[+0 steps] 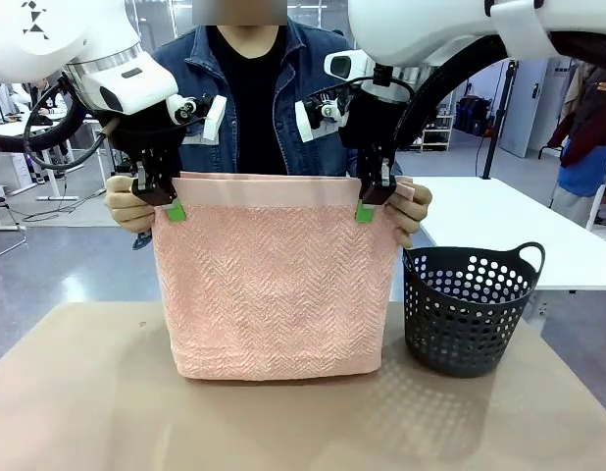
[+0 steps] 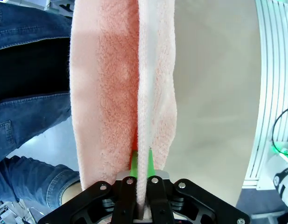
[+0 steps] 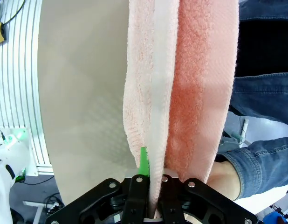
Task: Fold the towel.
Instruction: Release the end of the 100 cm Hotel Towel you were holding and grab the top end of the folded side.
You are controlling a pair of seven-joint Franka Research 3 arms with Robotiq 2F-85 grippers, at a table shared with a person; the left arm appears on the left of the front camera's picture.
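**Towel hung doubled, top corners pinched**

Tan table [image 1: 87, 392] underneath. Salmon-pink fluffy terry towel [image 1: 274, 294] hangs at centre with its fold touching the tabletop, probably to line up the layers. Black perforated plastic basket [image 1: 470, 309] sits at its 3 o'clock. Left gripper [image 1: 166, 201] at the 10 o'clock corner and right gripper [image 1: 372, 201] at 2 o'clock both pinch the near top edge. Person's right hand [image 1: 126, 208] and left hand [image 1: 413, 211] grip the far layer.

The table [image 1: 77, 392] is viewed from the robot's side, facing the person [image 1: 254, 98] at twelve o'clock. Wrist views are aimed downward, close; the towel [image 1: 274, 285] is shared by all.
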